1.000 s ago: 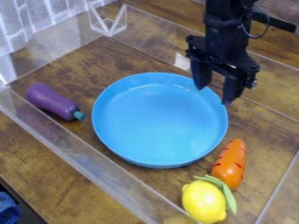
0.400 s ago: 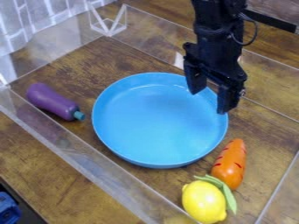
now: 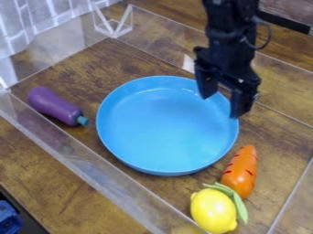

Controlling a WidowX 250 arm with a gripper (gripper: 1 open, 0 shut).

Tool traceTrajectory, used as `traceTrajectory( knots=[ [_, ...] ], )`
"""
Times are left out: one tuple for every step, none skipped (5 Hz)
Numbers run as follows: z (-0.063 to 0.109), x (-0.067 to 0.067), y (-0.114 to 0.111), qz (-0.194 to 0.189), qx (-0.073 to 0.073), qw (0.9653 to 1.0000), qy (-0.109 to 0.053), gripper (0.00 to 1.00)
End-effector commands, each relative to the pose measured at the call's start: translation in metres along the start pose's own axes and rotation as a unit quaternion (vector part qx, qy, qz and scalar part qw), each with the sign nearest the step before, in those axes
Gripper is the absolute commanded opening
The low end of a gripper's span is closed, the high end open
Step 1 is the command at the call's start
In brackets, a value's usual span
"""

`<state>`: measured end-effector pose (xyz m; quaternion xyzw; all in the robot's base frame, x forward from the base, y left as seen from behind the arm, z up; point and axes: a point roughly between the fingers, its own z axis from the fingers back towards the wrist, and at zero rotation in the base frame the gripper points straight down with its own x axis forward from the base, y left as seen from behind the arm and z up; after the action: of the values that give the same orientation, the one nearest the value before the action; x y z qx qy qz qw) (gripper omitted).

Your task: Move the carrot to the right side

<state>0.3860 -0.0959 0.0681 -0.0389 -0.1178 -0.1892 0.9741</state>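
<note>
Hovering over the blue plate's [image 3: 167,125] far edge, the fingers [image 3: 221,104] are spread and hold nothing; the carrot [image 3: 240,172] lies just beside the plate, near the lemon [image 3: 214,210]

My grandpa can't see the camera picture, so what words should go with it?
A black robot gripper hangs over the edge of a blue plate. A carrot and a lemon lie together; an eggplant lies left of the plate.

A blue plate [image 3: 167,125] lies between the purple eggplant [image 3: 57,106] at left and the orange carrot [image 3: 241,171] at right.
</note>
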Motion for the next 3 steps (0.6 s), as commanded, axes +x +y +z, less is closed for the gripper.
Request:
traceTrajectory(
  knots=[
    [0.035, 0.026, 0.003, 0.001, 0.004, 0.9995, -0.03, 1.0],
    [0.038, 0.016, 0.013, 0.009, -0.009, 0.9997, -0.022, 1.0],
    [0.035, 0.01, 0.024, 0.011, -0.022, 0.9996, -0.01, 1.0]
  ],
)
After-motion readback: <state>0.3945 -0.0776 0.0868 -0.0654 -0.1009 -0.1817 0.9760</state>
